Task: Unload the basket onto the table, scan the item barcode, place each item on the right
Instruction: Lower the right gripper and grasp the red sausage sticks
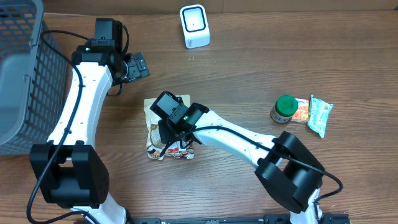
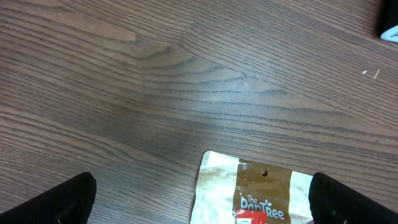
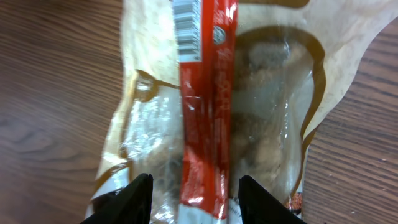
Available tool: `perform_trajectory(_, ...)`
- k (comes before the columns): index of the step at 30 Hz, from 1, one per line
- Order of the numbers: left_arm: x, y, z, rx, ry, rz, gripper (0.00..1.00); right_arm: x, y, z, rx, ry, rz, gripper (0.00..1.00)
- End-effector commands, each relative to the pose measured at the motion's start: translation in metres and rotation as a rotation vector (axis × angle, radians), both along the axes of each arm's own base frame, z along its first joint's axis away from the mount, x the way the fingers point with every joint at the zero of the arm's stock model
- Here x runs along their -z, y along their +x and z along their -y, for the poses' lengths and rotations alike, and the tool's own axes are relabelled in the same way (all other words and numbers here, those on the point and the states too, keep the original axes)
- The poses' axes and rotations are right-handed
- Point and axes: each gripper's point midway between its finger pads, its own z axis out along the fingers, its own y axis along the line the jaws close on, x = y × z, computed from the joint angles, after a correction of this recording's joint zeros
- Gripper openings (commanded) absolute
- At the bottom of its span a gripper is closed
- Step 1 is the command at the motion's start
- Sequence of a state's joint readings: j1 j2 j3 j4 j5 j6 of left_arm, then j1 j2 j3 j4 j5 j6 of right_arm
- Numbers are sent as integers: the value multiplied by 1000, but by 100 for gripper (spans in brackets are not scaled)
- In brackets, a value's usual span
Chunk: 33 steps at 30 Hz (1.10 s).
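The item is a cream and brown snack bag (image 1: 153, 115) with a red strip, lying flat in the middle of the table. Its barcode (image 3: 188, 28) faces up at the top of the right wrist view. My right gripper (image 1: 169, 132) is down over the bag's middle. Its jaws (image 3: 194, 199) are open, with a black finger on each side of the red strip of the bag (image 3: 261, 93). The white scanner (image 1: 194, 26) stands at the back centre. My left gripper (image 1: 140, 64) hovers wide open at the back left. It (image 2: 205, 202) looks down at the bag's top edge (image 2: 261, 193).
A grey mesh basket (image 1: 18, 74) fills the left edge. At the right lie a green-lidded can (image 1: 285, 107) and a pale green packet (image 1: 320, 115) with an orange one between them. Bare wood separates the bag from the scanner.
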<state>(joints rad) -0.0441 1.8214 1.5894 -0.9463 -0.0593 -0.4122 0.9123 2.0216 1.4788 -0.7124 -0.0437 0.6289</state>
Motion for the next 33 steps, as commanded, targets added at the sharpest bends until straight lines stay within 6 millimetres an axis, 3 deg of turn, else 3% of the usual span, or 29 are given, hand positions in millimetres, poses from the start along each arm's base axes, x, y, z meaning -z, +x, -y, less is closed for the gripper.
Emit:
perform_trajectory(1, -13, 4, 2, -2, -9, 36, 100, 9, 0, 3, 3, -27, -2, 45)
perform_trajectory(16, -13, 4, 2, -2, -9, 36, 100, 15, -6, 9, 2, -54, -26, 44)
perform_trajectory(24, -13, 4, 2, -2, -9, 36, 100, 31, -13, 19, 2, -76, -43, 44)
perform_trajectory(33, -13, 4, 2, -2, -9, 36, 100, 34, -15, 21, 1, -83, -49, 17)
